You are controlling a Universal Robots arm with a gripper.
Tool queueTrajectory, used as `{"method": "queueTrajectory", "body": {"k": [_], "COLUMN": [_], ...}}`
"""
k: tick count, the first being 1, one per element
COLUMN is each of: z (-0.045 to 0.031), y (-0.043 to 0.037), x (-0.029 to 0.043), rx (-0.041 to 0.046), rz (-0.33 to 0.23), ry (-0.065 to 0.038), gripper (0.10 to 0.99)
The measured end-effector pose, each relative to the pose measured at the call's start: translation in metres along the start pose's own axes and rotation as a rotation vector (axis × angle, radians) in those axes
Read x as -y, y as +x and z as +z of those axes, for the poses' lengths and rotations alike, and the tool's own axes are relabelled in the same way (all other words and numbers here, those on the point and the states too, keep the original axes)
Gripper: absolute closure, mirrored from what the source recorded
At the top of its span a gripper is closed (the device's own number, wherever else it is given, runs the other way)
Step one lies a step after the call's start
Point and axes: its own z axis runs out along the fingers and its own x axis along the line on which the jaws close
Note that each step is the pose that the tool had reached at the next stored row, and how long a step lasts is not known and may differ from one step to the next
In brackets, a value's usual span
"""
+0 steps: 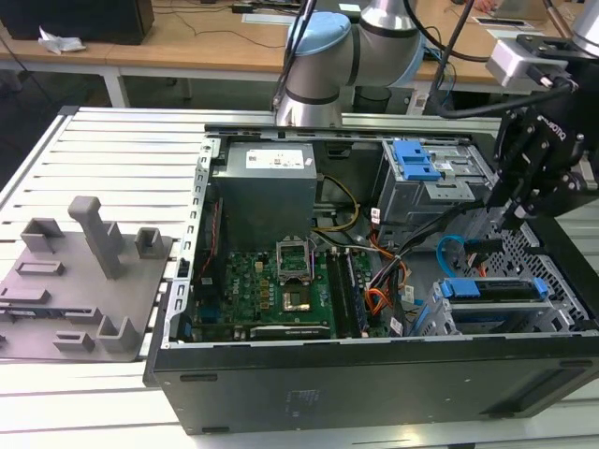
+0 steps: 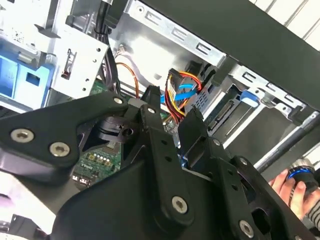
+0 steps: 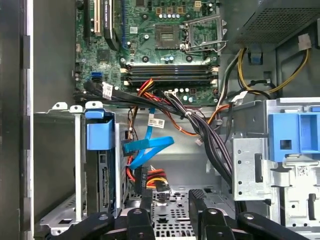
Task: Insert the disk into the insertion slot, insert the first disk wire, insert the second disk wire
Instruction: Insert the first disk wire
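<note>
Across the ribbed aluminium table [image 1: 112,150] lies the black computer case [image 1: 374,383], on its side with the lid off, and I place everything else by it. Behind the case rises the robot arm [image 1: 323,56], smooth silver tube with pale blue joint caps. Beside the case, on the side nearest the power supply, sits a matt grey fixture plate [image 1: 84,281] with blocky uprights. Inside the case a boxy grey power supply [image 1: 267,187] fills one corner, and the green motherboard [image 1: 271,285] lies flat on the case floor next to it. At the case's opposite end stands a grey bay with a blue bracket [image 1: 416,164], and closer to the case's long near wall is the insertion slot [image 1: 429,318], a cage of bright punched sheet metal. The disk [image 1: 504,293] sits in that cage on edge. Its glossy blue carrier [image 3: 99,134] frames a thin grey edge turned to the case's open side and running parallel to that long wall, with the rest sunk in the cage. Over this end of the case hangs the gripper [image 3: 171,195], its black angular fingers parted a moderate way with nothing clamped between them. The tips are close by a black connector [image 3: 142,180] trailing red, yellow and orange wires [image 3: 156,175]; I cannot tell whether they touch. A flat blue ribbon cable [image 3: 150,145] loops just beside the disk.
</note>
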Motion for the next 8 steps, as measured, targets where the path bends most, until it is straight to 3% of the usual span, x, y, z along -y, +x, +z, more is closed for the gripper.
{"method": "queueTrajectory", "body": {"k": [3, 8], "z": [0.0050, 0.0056], "y": [-0.0001, 0.0019], "x": [0.0003, -0.0040], "rx": [-0.0017, -0.0110], "rz": [0.000, 0.001], "ry": [0.000, 0.004], "gripper": [0.667, 0.667]}}
